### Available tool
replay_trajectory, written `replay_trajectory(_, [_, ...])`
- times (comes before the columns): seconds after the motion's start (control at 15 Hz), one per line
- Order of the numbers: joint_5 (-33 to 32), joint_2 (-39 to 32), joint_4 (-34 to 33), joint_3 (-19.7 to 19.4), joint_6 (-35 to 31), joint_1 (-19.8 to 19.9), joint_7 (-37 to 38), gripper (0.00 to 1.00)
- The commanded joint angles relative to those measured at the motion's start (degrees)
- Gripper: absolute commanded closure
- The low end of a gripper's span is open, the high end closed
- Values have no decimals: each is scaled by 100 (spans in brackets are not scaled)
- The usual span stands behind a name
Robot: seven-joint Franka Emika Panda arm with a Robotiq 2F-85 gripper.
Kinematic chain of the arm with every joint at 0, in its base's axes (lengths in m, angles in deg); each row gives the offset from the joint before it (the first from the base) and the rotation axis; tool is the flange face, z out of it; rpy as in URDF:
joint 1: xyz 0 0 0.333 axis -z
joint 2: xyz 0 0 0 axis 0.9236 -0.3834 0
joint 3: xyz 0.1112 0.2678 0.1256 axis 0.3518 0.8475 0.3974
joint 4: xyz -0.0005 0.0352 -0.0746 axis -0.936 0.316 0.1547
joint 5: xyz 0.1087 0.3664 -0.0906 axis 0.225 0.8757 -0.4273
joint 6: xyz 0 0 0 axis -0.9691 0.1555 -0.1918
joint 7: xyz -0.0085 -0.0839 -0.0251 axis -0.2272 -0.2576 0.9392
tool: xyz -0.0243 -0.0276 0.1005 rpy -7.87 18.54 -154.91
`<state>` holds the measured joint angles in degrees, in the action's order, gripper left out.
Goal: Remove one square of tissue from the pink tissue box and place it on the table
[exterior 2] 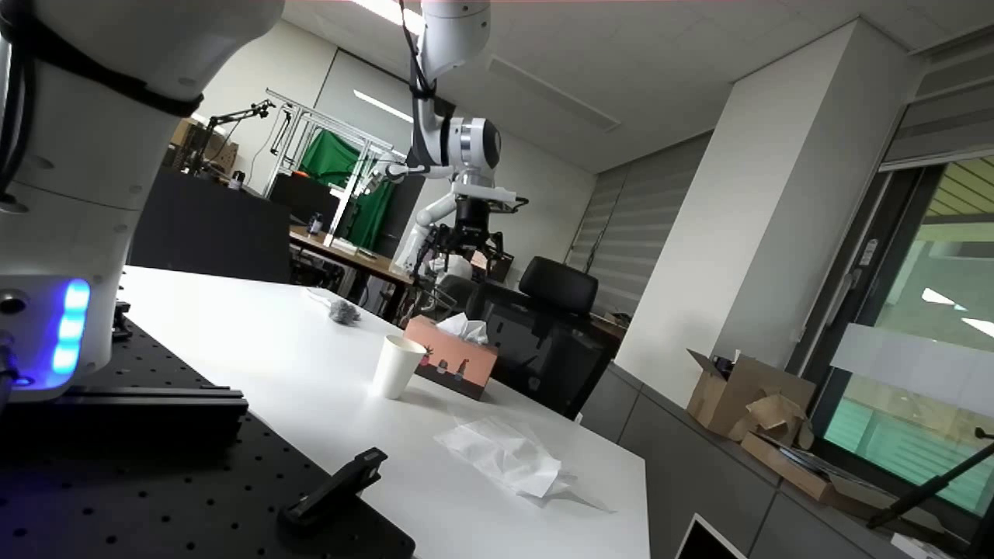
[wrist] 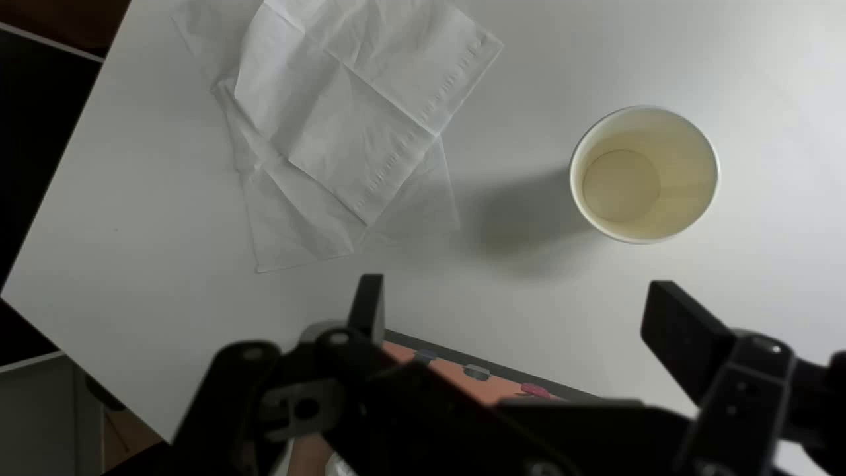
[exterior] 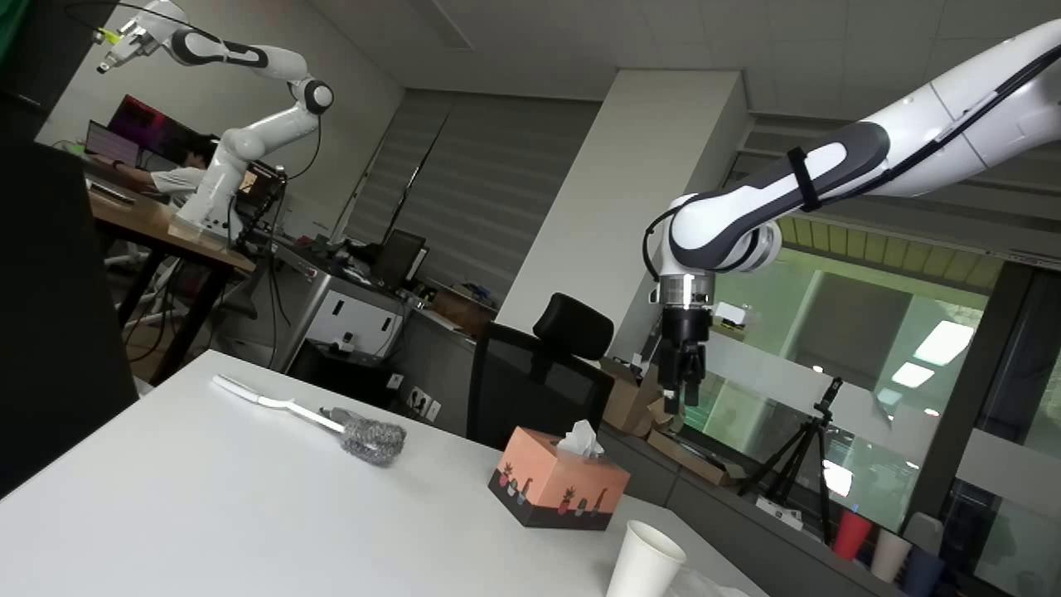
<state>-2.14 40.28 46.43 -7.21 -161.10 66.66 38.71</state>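
Observation:
The pink tissue box [exterior: 557, 485] with a dark base stands near the table's edge in both exterior views [exterior 2: 450, 359]. A white tissue [exterior: 582, 439] sticks up from its top. My gripper [exterior: 681, 405] is open and empty, above the box and apart from it. In the wrist view my gripper [wrist: 519, 296] covers most of the box [wrist: 456, 374], and only a bit of its tissue [wrist: 340, 467] shows. Thin white tissue [wrist: 357, 112] lies spread and overlapping on the white table [wrist: 165, 218]; it also shows in an exterior view [exterior 2: 509, 458].
A white paper cup [exterior: 645, 564] stands upright beside the box, also in the wrist view [wrist: 707, 175]. A grey scrubber [exterior: 373, 439] with a white handle lies farther along the table. A black office chair [exterior 2: 536, 349] stands behind the box. A black clamp-like piece [exterior 2: 338, 489] sits on the mounting plate.

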Motion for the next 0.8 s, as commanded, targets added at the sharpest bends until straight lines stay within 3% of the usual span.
replay_trajectory(0.0, [15,-6,-17,-67,10,-64,-32,0])
replay_trajectory(0.6, [-9,-10,-26,-68,15,-64,-68,0])
replay_trajectory(0.73, [-195,-156,-167,-147,-309,-66,30,0])
